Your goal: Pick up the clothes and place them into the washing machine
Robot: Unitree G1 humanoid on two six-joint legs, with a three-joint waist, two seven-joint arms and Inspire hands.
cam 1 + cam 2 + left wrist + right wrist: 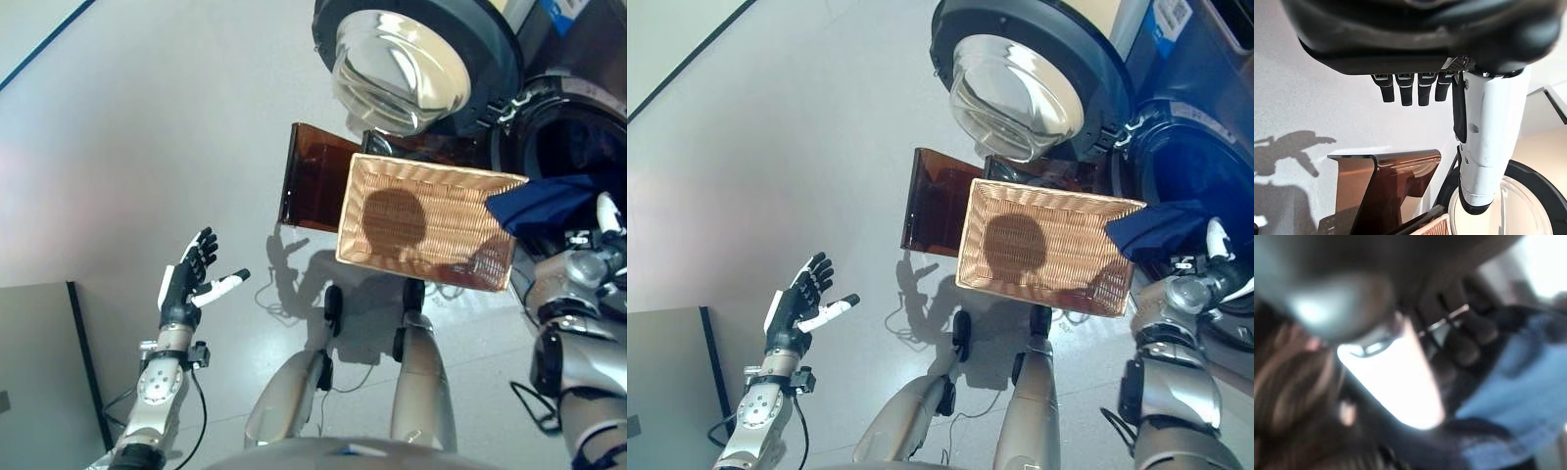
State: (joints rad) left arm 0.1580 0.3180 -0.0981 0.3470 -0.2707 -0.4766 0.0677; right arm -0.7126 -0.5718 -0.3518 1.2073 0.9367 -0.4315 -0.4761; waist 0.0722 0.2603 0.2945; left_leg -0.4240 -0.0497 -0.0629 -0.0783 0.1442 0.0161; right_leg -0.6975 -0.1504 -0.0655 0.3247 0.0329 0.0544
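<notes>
Right hand (1459,338): nearest the lens in its own wrist view; fingers curled round dark blue cloth, white thumb pressed alongside. Grip looks closed on the garment.
Blue garment (549,208): held at the basket's 3 o'clock edge, hanging between the basket and the drum opening; not yet inside.
Wicker basket (421,186): appears empty in the head views, sitting on a brown stand (312,176).
Washing machine drum (578,137): open, at 2 o'clock from the basket; glass door (402,69) swung wide at 12 o'clock.
Left hand (191,279): at 8 o'clock, well apart from everything, fingers straight and spread, holding nothing.
Step in hand: carry stage, by my reading; cloth lifted clear of the basket, loading not done.
Next move calls for: taking the hand on toward 2 o'clock, past the drum rim, before letting go; trailing cloth could snag on the rim.
View differences: head views give the layout but hide the right fingers behind cloth; right wrist view shows the grip; left wrist view shows only stand, door and idle fingers (1405,90).
</notes>
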